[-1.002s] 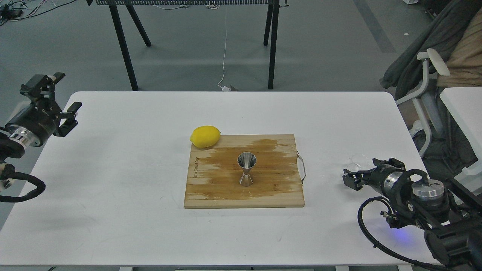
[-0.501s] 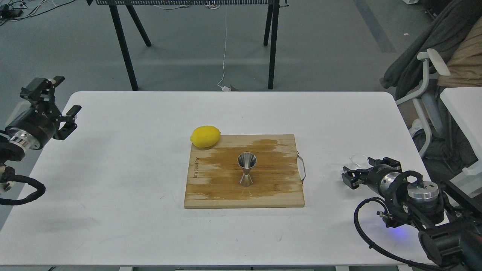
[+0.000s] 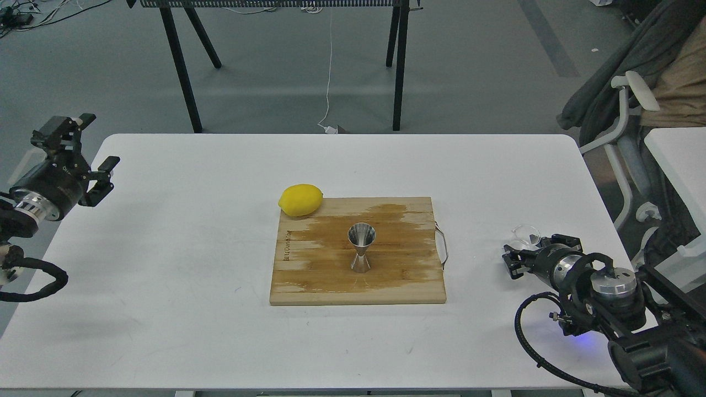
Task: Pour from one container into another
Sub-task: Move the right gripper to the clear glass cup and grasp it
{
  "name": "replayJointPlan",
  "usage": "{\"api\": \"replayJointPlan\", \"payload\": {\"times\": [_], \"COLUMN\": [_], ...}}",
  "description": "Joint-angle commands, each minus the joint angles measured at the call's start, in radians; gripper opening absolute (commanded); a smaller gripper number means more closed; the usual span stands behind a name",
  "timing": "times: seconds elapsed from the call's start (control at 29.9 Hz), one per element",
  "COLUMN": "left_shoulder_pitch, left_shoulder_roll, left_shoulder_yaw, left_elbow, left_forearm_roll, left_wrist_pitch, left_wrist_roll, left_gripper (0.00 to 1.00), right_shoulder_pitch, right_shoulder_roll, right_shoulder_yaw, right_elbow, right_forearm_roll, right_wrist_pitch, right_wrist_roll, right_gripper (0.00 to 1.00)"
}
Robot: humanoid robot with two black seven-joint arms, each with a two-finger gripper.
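The small clear glass cup (image 3: pixel 525 234) stands on the white table (image 3: pixel 165 264) near its right edge. My right gripper (image 3: pixel 536 250) is just in front of the cup with its dark fingers spread, and it looks open with nothing in it. The cup's near side sits close to the fingers. The steel hourglass jigger (image 3: pixel 361 247) stands upright in the middle of the wooden cutting board (image 3: pixel 309 275). Far off at the table's left edge, my left gripper (image 3: pixel 84 144) hangs open and empty.
A yellow lemon (image 3: pixel 300 199) rests at the board's back left corner. The board has a metal handle (image 3: pixel 443 244) on its right side and a damp stain across it. An office chair (image 3: pixel 634 110) and another white table (image 3: pixel 675 154) stand to the right.
My right gripper has drawn back slightly toward me, showing more of the glass cup. The left gripper dropped a little. The chair at the right has not shifted.
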Motion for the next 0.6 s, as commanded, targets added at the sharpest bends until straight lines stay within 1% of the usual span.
{"api": "replayJointPlan", "payload": {"times": [0.0,0.1,0.37,0.57], "left_shoulder_pitch": [0.000,0.000,0.000,0.000], "left_shoulder_roll": [-0.002,-0.004,-0.007,-0.008], "left_shoulder_yaw": [0.000,0.000,0.000,0.000], "left_elbow": [0.002,0.012,0.015,0.015], "left_forearm_roll": [0.001,0.001,0.001,0.001], "left_wrist_pitch": [0.000,0.000,0.000,0.000], "left_wrist_roll": [0.000,0.000,0.000,0.000], "left_gripper": [0.98,0.98,0.98,0.98], "right_shoulder_pitch": [0.000,0.000,-0.002,-0.006], "right_shoulder_roll": [0.001,0.001,0.001,-0.001], "right_shoulder_yaw": [0.000,-0.002,0.000,-0.002], "right_elbow": [-0.001,-0.002,-0.001,0.024], "right_forearm_roll": [0.000,-0.002,-0.025,-0.043], "right_wrist_pitch": [0.006,0.014,0.018,0.058], "right_wrist_roll": [0.000,0.000,0.000,0.008], "right_gripper": [0.45,0.43,0.42,0.41]}}
